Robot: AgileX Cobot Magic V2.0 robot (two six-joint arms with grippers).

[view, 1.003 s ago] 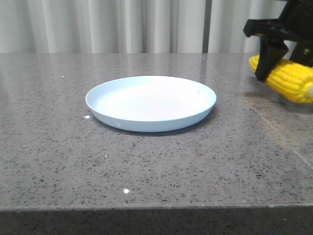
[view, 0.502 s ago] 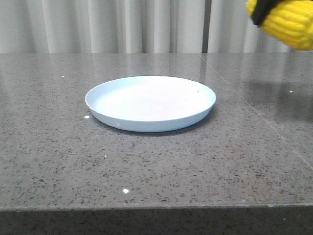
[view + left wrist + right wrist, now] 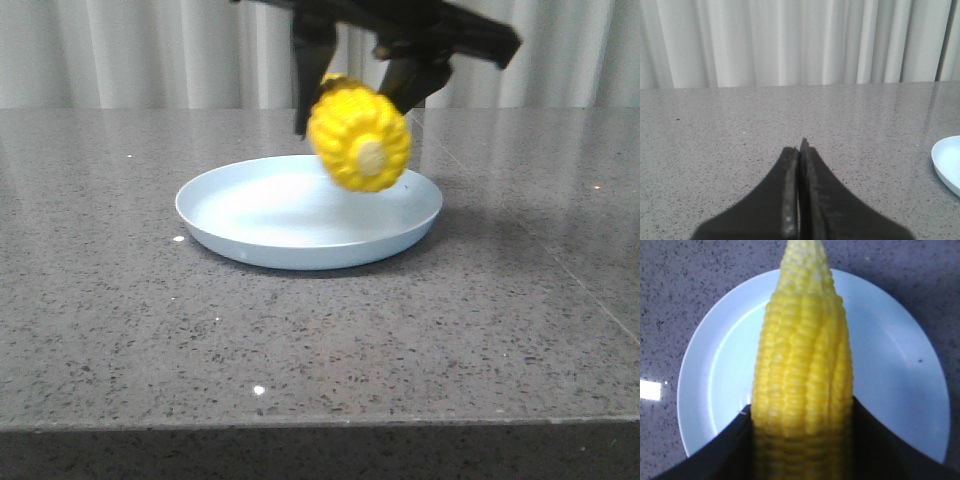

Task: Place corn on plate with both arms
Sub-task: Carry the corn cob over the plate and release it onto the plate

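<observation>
The pale blue plate point(image 3: 250, 215) lies on the grey stone table. My right gripper point(image 3: 355, 95) is shut on the yellow corn point(image 3: 360, 138) and holds it in the air above the plate's right half, its beige stub end facing the front camera. In the right wrist view the corn point(image 3: 802, 370) sits between the two black fingers point(image 3: 722, 450), over the plate point(image 3: 895, 355). My left gripper point(image 3: 800, 147) is shut and empty, high over bare table, with the plate's edge point(image 3: 947, 160) off to one side. The left gripper is out of the front view.
The speckled grey table point(image 3: 300, 340) has its front edge close to the front camera. A seam point(image 3: 530, 240) runs across its right part. White curtains point(image 3: 150, 50) hang behind the table.
My right gripper has lifted the corn from the table at the far right, carried it up and to the left, and now holds it over the plate. The plate has not moved.
</observation>
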